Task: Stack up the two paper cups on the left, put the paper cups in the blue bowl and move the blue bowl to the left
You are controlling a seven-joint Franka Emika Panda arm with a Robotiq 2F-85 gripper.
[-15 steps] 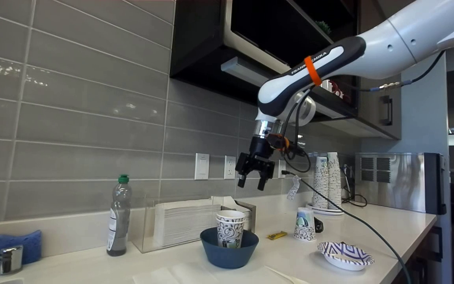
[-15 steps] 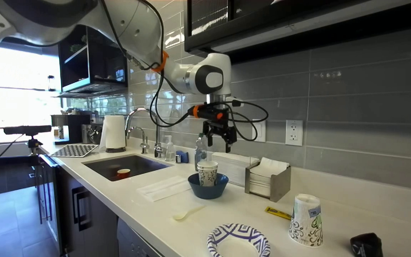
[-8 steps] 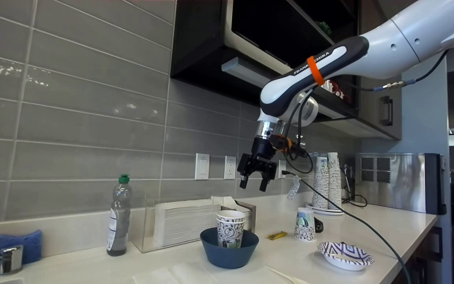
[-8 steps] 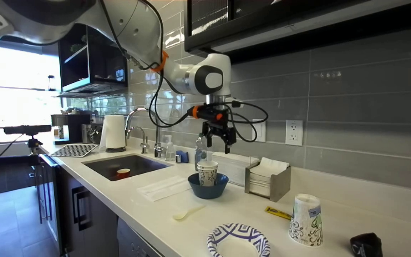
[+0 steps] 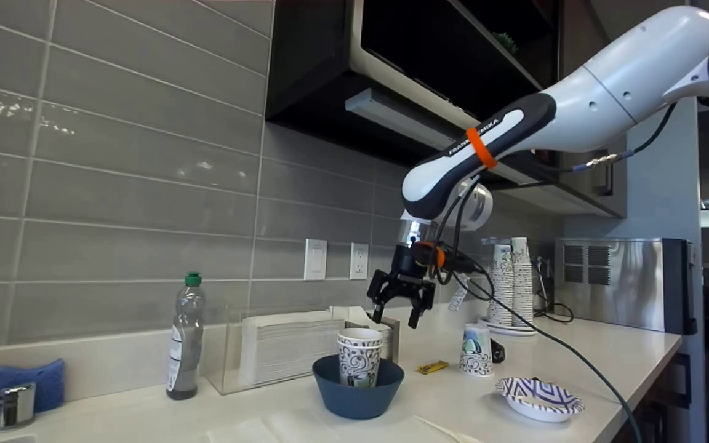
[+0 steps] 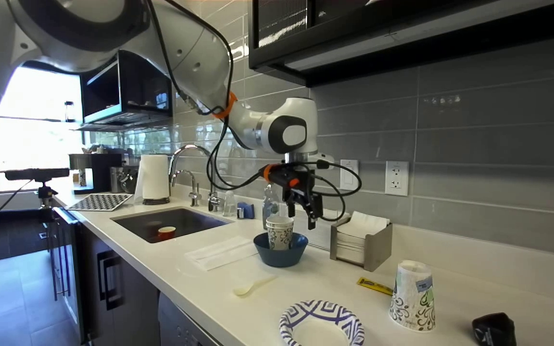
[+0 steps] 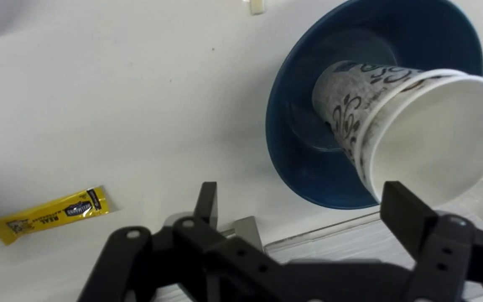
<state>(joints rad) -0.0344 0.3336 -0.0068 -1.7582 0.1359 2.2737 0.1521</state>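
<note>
Daylight blazing in an exterior view, the window [image 6: 41,139] blown white past the far end of the counter [image 6: 474,288], floor [image 6: 12,298] gleaming bluish below the front edge! Glints dot the tiles [image 5: 114,141] over the back edge, the cabinet [image 5: 311,74] sits near-black. And the wrist view: soft shadow beside the blue bowl [image 7: 294,138], gripper [image 7: 300,188] dark and blurred.

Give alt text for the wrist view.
Two nested paper cups sit in a blue bowl at upper right. The open, empty end effector shows at the bottom, and a yellow packet lies on the white counter at lower left.
</note>
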